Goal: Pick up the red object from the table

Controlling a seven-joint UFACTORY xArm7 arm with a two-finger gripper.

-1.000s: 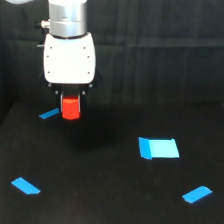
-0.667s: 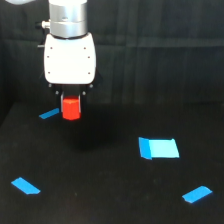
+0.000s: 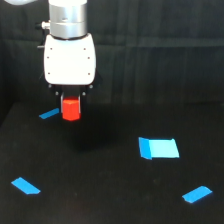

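The small bright red-orange faceted block (image 3: pixel 70 109) is held beneath the white boxy gripper (image 3: pixel 70 102), clamped between its dark fingers. It is seen above the flat matte black table (image 3: pixel 100 190) — just beside a thin blue tape strip (image 3: pixel 49 114), well apart from the large blue tape rectangle (image 3: pixel 158 148).

No legible text, label, brand, number or sign anywhere across the frame, upper left to lower right.
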